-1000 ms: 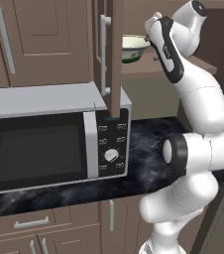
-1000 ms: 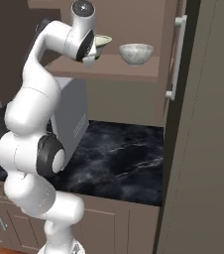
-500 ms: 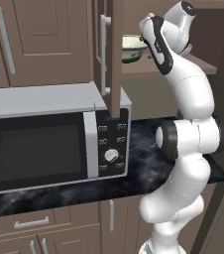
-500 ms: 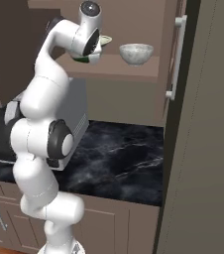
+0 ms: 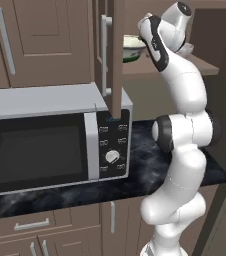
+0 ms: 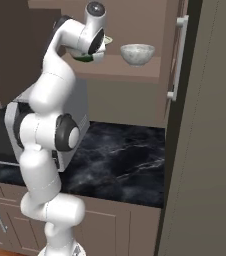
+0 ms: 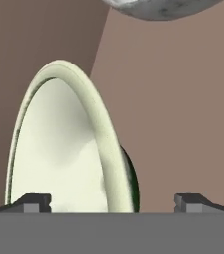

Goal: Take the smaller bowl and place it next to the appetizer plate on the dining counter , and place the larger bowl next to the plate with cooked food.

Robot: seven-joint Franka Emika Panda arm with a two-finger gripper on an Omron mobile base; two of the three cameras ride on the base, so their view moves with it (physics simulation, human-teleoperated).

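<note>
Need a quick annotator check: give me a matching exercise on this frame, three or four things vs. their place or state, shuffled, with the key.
Things:
1. larger bowl
2. smaller bowl
3. microwave
4. claw

Descriptions:
A. on the black counter, door shut, under the open cabinet door
B. open, rim of a bowl between its fingertips
C. on the cabinet shelf, clear of the arm, mottled grey-white
D. on the cabinet shelf, right at the hand, cream inside and green outside

Pairs: 1-D, 2-C, 3-A, 4-B

The light is soft and even. No glare. Shadows are faint, darker inside the cupboard shelf (image 6: 130, 70). The pictures look a little blurry and blocky.
</note>
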